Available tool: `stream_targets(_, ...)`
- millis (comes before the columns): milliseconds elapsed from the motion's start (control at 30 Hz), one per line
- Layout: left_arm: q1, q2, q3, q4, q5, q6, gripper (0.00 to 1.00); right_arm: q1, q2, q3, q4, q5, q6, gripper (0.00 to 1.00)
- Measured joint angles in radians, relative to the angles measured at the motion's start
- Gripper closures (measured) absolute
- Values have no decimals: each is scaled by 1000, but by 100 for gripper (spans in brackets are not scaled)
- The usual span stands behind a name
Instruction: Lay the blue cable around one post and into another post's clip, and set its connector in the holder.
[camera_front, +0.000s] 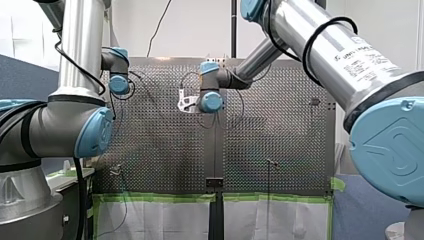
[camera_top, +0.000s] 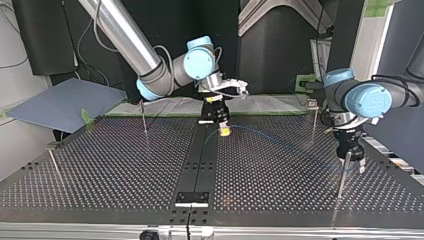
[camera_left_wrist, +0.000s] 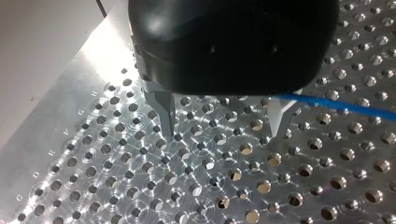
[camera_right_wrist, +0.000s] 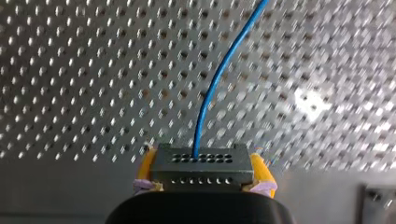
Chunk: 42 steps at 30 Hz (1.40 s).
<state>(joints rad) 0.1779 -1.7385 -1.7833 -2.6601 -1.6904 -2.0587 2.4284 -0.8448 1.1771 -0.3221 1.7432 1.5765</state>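
Connector (camera_right_wrist: 201, 167) in my right end effector (camera_right_wrist: 202, 158), cable (camera_right_wrist: 219, 74) ahead of it, over the table (camera_right_wrist: 70, 70)

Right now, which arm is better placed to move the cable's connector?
My right. My right pincer is shut on the connector, the blue cable running out of it. My left pincer is open and empty, the cable only passing beside it.

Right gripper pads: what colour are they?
Yellow pads, one on each side of the dark connector; the right wrist view shows them best.
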Motion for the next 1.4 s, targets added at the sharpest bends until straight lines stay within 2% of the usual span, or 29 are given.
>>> stream_targets(100, 0, 0, 0, 0, 2, -8, 0, -12, 0, 25, -25, 25, 18, 100)
stream_targets(200, -1, 0, -1, 0, 3, -14, 0, -22, 0, 50, -50, 50, 24, 100)
stream_targets(600, -5, 0, -2, 1, 5, -18, 0, -53, -3, 156, -155, 155, 35, 100)
stream_targets(800, -5, 0, -2, 3, 7, -18, 0, -62, -3, 210, -210, 210, 32, 100)
stream_targets(1067, -5, 0, -2, 14, 26, -21, 0, -74, -3, 288, -288, 288, 32, 100)
stream_targets(1400, -10, -37, -2, 26, 63, -29, 0, -104, -3, 371, -371, 371, 48, 100)
